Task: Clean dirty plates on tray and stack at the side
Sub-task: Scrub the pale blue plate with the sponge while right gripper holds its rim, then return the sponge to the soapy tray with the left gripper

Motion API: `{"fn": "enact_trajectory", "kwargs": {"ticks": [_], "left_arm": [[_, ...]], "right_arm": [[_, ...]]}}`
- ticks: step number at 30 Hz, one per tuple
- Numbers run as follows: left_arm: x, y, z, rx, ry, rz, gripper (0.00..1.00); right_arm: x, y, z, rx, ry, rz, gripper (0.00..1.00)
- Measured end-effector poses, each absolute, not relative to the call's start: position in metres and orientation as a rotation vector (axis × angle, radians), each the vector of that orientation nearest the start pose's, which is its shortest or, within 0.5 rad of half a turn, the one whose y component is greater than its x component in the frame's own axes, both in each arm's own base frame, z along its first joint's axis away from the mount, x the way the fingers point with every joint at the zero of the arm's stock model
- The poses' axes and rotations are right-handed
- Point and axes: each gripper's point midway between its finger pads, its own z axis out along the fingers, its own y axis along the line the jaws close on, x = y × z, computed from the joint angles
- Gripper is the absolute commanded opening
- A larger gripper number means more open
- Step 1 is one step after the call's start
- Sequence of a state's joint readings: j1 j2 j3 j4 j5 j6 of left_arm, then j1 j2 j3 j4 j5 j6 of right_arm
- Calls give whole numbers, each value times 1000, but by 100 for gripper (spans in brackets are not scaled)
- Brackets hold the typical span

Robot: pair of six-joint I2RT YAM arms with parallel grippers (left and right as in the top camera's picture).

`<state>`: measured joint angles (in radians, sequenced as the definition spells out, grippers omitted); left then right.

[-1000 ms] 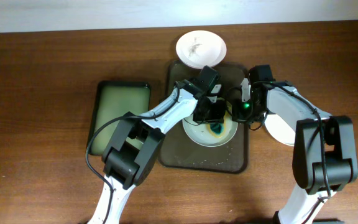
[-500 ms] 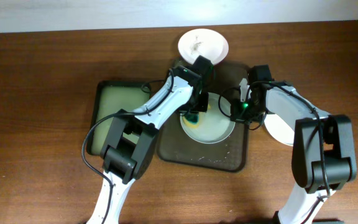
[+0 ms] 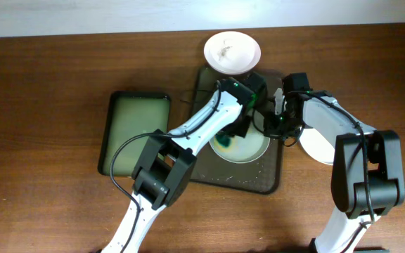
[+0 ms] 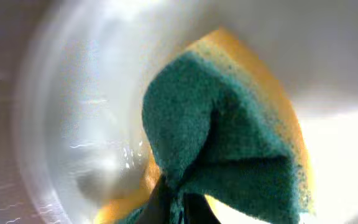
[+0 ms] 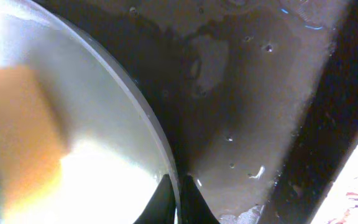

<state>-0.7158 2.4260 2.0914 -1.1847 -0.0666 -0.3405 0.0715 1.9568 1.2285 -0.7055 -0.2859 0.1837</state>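
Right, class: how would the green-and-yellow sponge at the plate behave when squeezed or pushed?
Probably soft and floppy: the sponge is folded where the left tool pinches it. Likely light, given its porous texture. On the glossy plate it should slide easily.

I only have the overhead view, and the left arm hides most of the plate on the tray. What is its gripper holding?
Observer: A folded sponge, green scouring face over yellow foam, pinched in the left gripper over the white plate.
Operator: And the other arm?
Observer: The right gripper is shut on that plate's rim, one finger on each side.
Operator: What's around the plate?
Observer: The tray is wet, with droplets and specks beside the plate.
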Motion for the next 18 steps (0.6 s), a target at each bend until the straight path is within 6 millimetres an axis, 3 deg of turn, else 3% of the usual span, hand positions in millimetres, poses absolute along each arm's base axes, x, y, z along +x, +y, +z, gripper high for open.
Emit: {"fn": "enact_trajectory", "kwargs": {"ticks": [1, 3, 6, 8, 10, 11, 13, 14, 15, 17, 18], "left_arm": [[382, -288, 18, 524, 3000, 159, 0], [399, -266, 22, 437, 2985, 220, 0], [395, -243, 41, 404, 3070, 292, 0], [395, -233, 65, 385, 3081, 315, 0], [409, -222, 108, 319, 3020, 283, 0], [406, -206, 132, 291, 3005, 305, 0], [405, -188, 154, 252, 2982, 326, 0], [411, -165, 165, 192, 2980, 325, 0], [418, -142, 169, 128, 2989, 308, 0], [425, -104, 162, 54, 3050, 254, 0], [422, -90, 157, 25, 3086, 246, 0]], "right_arm": [[370, 75, 3, 138, 3006, 458, 4], [371, 85, 3, 119, 3000, 498, 4], [369, 91, 3, 107, 3006, 523, 4], [368, 91, 3, 107, 3009, 525, 4], [367, 91, 4, 108, 3011, 526, 4], [367, 91, 4, 96, 3011, 525, 4], [356, 87, 9, 81, 3036, 490, 4], [352, 85, 18, 56, 3029, 444, 4], [352, 80, 48, 0, 2967, 317, 4], [349, 87, 94, -112, 2844, 142, 4], [345, 86, 108, -147, 2801, -1, 4]]}}
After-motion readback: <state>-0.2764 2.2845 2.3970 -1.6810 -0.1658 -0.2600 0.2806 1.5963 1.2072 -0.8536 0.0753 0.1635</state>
